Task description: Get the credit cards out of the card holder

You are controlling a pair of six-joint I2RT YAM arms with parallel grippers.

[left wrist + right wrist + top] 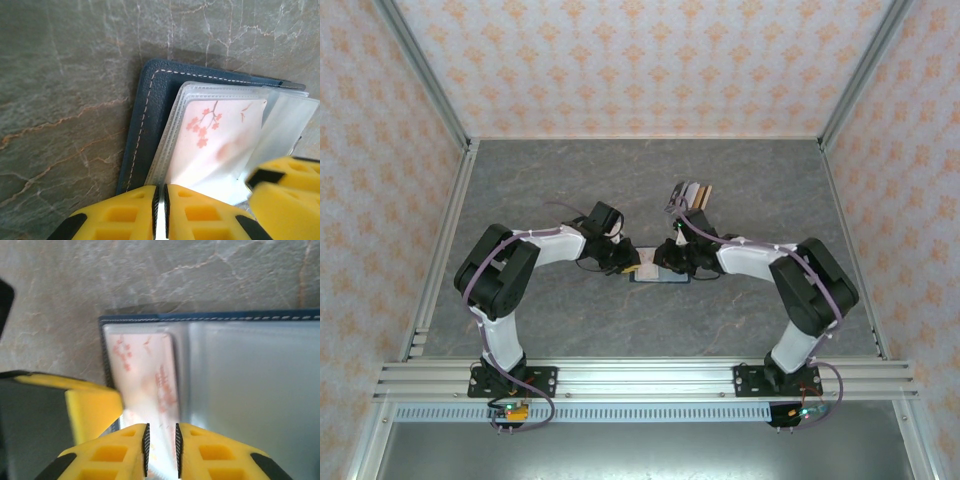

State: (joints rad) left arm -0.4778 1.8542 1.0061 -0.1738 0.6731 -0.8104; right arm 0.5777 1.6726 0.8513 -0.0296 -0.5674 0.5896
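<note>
While open, card holder [142, 125] with sleeved blossom card [215, 135]; left claw [160, 194] ajar at sleeve [170, 145], right claw [160, 434] ajar.

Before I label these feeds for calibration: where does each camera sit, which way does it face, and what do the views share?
Top external: above and behind the bases, looking down on the grey marbled table; both arms show, left gripper and right gripper meeting over the open navy-blue stitched card holder.
Left wrist: looks down past its yellow fingers at the holder.
Right wrist: likewise, past its own fingers.
Shared: both wrist views show the pink blossom-printed card.
</note>
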